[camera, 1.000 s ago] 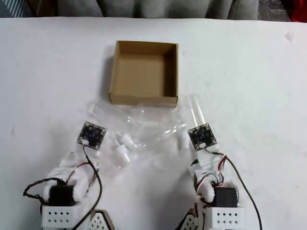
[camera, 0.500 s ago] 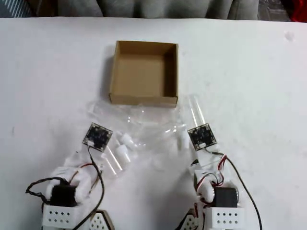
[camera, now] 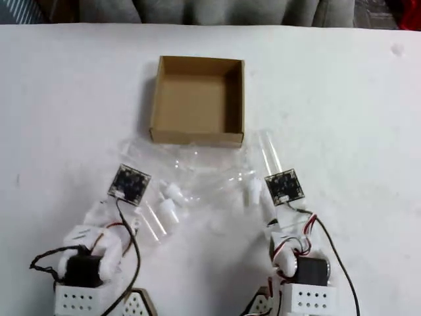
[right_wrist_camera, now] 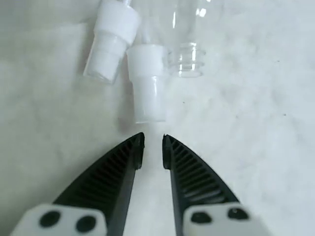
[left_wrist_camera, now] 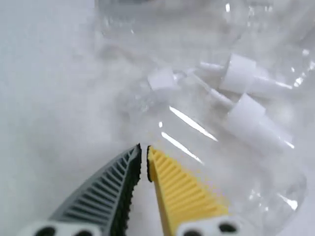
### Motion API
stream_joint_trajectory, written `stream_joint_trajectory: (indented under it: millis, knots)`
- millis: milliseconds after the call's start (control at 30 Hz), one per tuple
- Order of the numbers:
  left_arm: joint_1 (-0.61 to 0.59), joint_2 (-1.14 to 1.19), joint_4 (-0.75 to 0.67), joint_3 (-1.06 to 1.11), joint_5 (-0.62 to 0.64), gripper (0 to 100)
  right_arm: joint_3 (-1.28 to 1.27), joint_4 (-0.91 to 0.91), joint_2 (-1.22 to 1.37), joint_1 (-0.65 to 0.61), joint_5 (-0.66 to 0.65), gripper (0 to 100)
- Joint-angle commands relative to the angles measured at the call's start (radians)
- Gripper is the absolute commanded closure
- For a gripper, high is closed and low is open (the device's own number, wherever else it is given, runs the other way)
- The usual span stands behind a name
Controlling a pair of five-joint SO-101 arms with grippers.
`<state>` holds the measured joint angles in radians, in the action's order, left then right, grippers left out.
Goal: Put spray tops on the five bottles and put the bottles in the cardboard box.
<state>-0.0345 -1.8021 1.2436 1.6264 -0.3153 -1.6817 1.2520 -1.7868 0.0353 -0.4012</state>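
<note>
Now, bottles (camera: 197, 164) and tops (camera: 171, 197) clutter the table (camera: 342, 99) before the box (camera: 197, 137). Right gripper (right_wrist_camera: 151, 140), slightly parted, points at 1 top (right_wrist_camera: 147, 83) just ahead; left gripper (left_wrist_camera: 143, 150), closed, beside a bottle (left_wrist_camera: 246, 167).

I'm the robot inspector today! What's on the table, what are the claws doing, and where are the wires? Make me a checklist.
Surface: white table, with a small mark near its far right.
Job's things: cardboard box open, nothing inside; clear bottles lying in front of it; white spray tops loose among them.
Clutter: nothing seen.
Grippers: left gripper shut and holding nothing, beside a lying bottle; right gripper slightly open, aimed at a spray top, not touching it.
Cables: black cable along the left arm; red and white wires on the right arm.
Surroundings: grey cushions beyond the table.
</note>
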Motion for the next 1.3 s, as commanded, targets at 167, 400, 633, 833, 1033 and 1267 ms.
stream_joint_trajectory:
  millis: [167, 400, 633, 833, 1033, 1267]
  knots:
    - [-0.015, 0.002, -0.031, -0.327, 0.087, 98, -0.005, 0.008, -0.008, 0.015, 0.0, 96.4]
    - [-0.015, 0.14, -0.012, -0.417, 0.14, 98, -0.005, 0.008, -0.008, 0.013, 0.0, 96.4]
    - [-0.015, 0.585, 0.0, -0.58, 0.199, 98, -0.006, 0.008, -0.008, 0.019, 0.0, 96.4]
    - [-0.015, 0.894, 0.025, -0.683, 0.203, 98, -0.008, 0.008, -0.008, 0.021, -0.002, 96.4]
    - [-0.015, 1.119, 0.025, -0.76, 0.203, 98, -0.008, 0.008, -0.008, 0.021, -0.006, 96.4]
    - [-0.064, 1.216, 0.026, -0.783, 0.203, 87, -0.008, 0.008, -0.008, 0.021, -0.008, 96.4]
